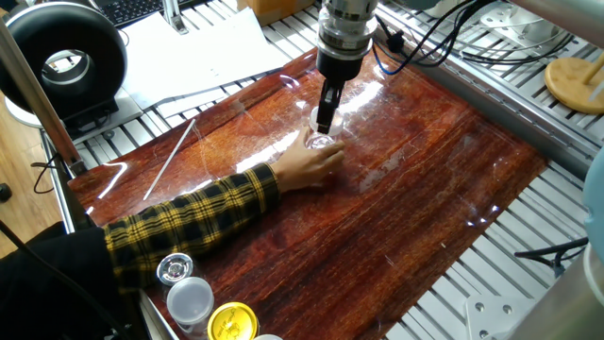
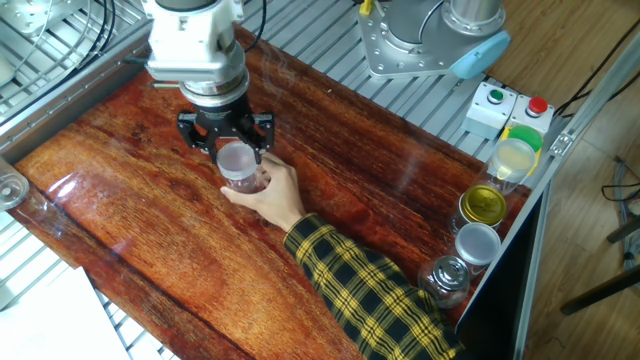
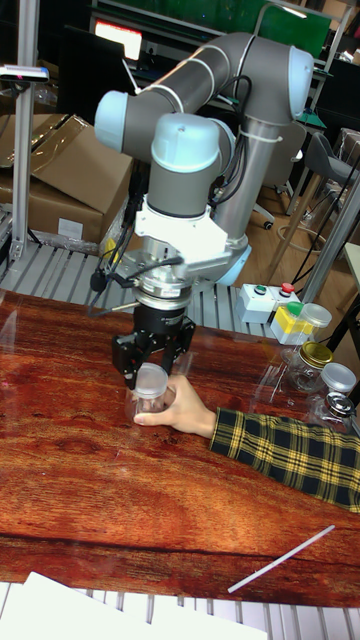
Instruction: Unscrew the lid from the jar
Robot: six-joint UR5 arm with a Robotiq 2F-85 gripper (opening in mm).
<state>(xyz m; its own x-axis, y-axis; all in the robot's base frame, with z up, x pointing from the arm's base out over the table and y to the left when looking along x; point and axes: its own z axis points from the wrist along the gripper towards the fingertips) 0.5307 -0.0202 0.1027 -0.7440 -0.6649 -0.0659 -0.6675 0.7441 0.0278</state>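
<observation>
The lid [image 2: 236,158] is clamped by the gripper [image 2: 232,150]; the jar [image 2: 245,180] (upright) is steadied by a hand [image 2: 274,193].

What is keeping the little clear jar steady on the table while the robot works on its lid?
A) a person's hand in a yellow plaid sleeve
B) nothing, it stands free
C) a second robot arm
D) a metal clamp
A: a person's hand in a yellow plaid sleeve wraps around the clear jar, while the gripper sits over the lid on top.
</observation>
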